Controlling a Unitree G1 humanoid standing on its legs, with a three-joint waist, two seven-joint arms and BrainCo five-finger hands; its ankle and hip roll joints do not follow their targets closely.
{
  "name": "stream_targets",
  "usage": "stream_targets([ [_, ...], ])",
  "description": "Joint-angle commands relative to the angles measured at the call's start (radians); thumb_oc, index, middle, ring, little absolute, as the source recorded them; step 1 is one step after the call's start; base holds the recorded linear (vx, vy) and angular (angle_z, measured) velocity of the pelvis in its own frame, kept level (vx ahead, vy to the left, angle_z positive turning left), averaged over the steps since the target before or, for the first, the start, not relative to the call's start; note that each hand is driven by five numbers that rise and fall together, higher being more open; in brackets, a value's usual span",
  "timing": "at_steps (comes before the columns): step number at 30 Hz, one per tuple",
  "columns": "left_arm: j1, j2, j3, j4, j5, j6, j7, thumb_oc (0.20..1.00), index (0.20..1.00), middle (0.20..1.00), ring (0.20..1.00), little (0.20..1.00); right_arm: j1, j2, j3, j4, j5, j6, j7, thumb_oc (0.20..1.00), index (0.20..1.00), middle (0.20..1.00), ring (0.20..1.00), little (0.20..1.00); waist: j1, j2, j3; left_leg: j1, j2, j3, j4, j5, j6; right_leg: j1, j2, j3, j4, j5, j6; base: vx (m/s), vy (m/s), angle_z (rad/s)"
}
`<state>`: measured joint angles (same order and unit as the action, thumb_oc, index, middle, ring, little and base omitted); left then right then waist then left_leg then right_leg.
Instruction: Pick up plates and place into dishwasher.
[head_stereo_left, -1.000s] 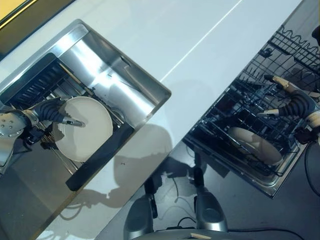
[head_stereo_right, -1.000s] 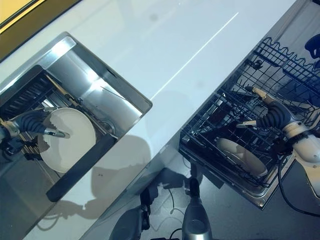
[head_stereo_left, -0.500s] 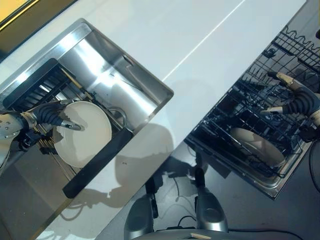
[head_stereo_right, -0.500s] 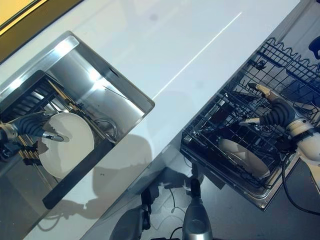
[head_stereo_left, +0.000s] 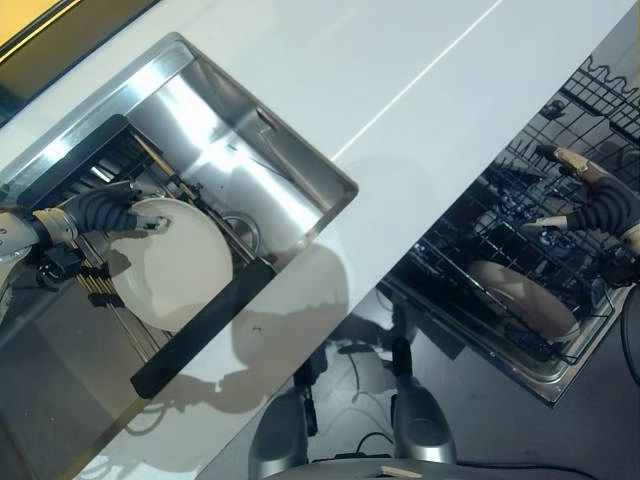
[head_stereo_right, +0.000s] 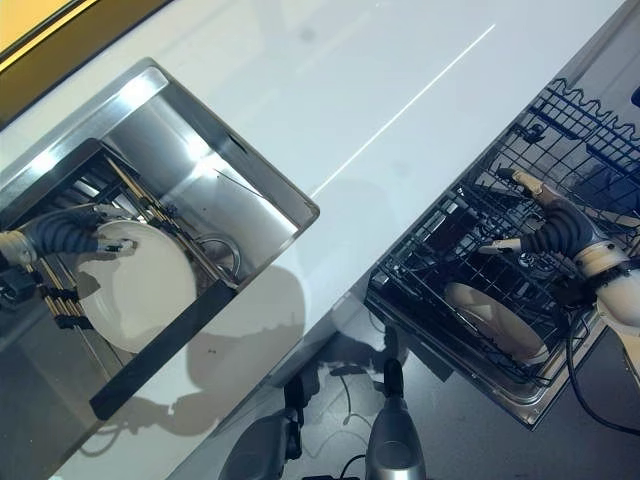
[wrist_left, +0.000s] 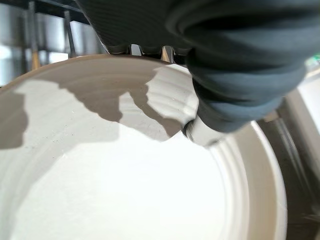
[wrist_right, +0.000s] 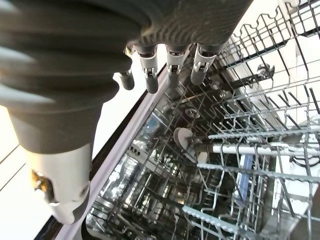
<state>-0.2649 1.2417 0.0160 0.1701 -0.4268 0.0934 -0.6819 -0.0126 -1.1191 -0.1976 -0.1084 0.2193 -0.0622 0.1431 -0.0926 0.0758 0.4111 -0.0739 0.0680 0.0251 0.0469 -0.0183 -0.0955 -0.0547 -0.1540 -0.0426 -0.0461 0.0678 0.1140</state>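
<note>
White round plate (head_stereo_left: 183, 276), ridged rim, under left robot hand (head_stereo_left: 128, 217)

My white countertop (head_stereo_left: 330, 90) runs across the scene, a thin pale seam (head_stereo_left: 415, 80) crossing it; a steel sink (head_stereo_right: 250, 205) is sunk into it at my left; a dark rack (head_stereo_left: 75, 175) sits inside the sink with a white plate (head_stereo_left: 185, 275) lying on it; a black bar (head_stereo_left: 200, 325) lies along the sink's near edge; at my right a wire dishwasher rack (head_stereo_right: 470, 250) carries another pale plate (head_stereo_right: 495, 320) among its tines.
</note>
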Motion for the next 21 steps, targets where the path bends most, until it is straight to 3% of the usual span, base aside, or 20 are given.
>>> stream_targets([
  [1, 0.073, 0.012, -0.069, -0.129, -0.114, -0.067, -0.072, 0.2, 0.2, 0.2, 0.2, 0.2, -0.003, -0.063, -0.043, -0.028, 0.038, -0.039, -0.028, 1.0, 1.0, 1.0, 1.0, 1.0, 0.007, -0.03, -0.101, -0.041, 0.0, -0.007, 0.007, 0.002, 0.017, -0.049, -0.05, 0.003, 0.124, -0.072, 0.037, 0.02, -0.029, 0.05],
  [14, 0.199, 0.01, 0.039, -0.19, -0.124, -0.061, -0.106, 0.2, 0.2, 0.2, 0.2, 0.2, 0.074, -0.032, -0.085, -0.046, 0.039, -0.038, -0.009, 1.0, 1.0, 1.0, 1.0, 1.0, 0.035, -0.037, -0.188, 0.013, 0.004, -0.028, -0.017, -0.011, 0.017, 0.009, -0.045, -0.022, 0.101, -0.083, 0.042, 0.03, -0.024, 0.06],
  [16, 0.228, 0.005, 0.064, -0.193, -0.091, -0.067, -0.066, 0.2, 0.2, 0.2, 0.2, 0.2, 0.087, -0.026, -0.089, -0.05, 0.037, -0.037, -0.006, 1.0, 1.0, 1.0, 1.0, 1.0, 0.041, -0.038, -0.203, 0.023, 0.005, -0.031, -0.022, -0.013, 0.017, 0.019, -0.044, -0.025, 0.098, -0.085, 0.043, 0.05, -0.017, 0.01],
  [21, 0.294, -0.028, 0.179, -0.178, -0.048, -0.11, 0.168, 0.2, 0.2, 0.2, 0.2, 0.2, 0.126, -0.006, -0.126, -0.067, 0.038, -0.031, 0.018, 1.0, 1.0, 1.0, 1.0, 1.0, 0.059, -0.05, -0.242, 0.049, 0.009, -0.041, -0.035, -0.016, 0.016, 0.048, -0.043, -0.038, 0.089, -0.095, 0.047, 0.05, -0.021, 0.0],
])
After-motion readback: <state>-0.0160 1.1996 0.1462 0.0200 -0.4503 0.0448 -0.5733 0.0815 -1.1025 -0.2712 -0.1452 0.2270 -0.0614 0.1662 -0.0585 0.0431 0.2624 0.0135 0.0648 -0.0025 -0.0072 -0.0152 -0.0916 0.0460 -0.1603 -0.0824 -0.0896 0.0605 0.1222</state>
